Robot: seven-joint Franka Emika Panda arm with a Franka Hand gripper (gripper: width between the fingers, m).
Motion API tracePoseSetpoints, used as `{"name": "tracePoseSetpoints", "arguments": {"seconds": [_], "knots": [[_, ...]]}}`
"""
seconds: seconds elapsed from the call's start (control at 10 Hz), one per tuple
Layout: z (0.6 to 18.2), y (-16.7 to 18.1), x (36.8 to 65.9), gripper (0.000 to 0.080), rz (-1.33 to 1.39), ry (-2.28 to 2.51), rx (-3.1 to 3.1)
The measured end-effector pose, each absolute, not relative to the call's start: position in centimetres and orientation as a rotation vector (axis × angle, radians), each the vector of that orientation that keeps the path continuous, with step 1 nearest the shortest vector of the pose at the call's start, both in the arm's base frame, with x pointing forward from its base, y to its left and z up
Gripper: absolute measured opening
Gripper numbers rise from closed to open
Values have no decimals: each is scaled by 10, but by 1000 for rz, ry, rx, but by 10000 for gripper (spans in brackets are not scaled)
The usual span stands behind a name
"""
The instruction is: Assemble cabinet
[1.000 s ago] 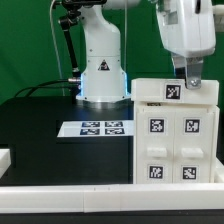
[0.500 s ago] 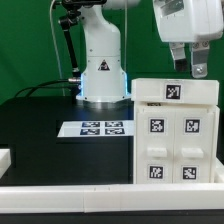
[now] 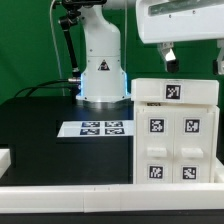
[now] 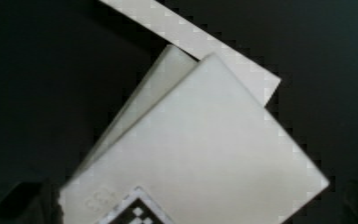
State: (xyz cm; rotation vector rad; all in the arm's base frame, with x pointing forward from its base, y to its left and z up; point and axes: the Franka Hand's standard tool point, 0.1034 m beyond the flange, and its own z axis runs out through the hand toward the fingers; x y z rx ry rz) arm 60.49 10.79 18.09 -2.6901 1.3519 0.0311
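**Tool high over the cabinet**

The tool [image 3: 193,55] hung at the top of the exterior view, above the cabinet [image 3: 176,132] and clear of it, holding nothing; both fingers showed, spread fully open. The cabinet stood on the black surface [image 3: 40,130] at the exterior view's right, its tagged drawer blocks facing the camera. The marker board [image 3: 96,128] lay flat just beside it, before the arm's base [image 3: 102,78].
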Motion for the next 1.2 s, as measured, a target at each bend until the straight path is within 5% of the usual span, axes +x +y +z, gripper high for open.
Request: {"name": "tracePoseSetpoints", "arguments": {"seconds": [0.6, 1.2], "knots": [[181, 108, 605, 796, -15, 650, -2942], [183, 107, 604, 796, -76, -681, -3021]]}}
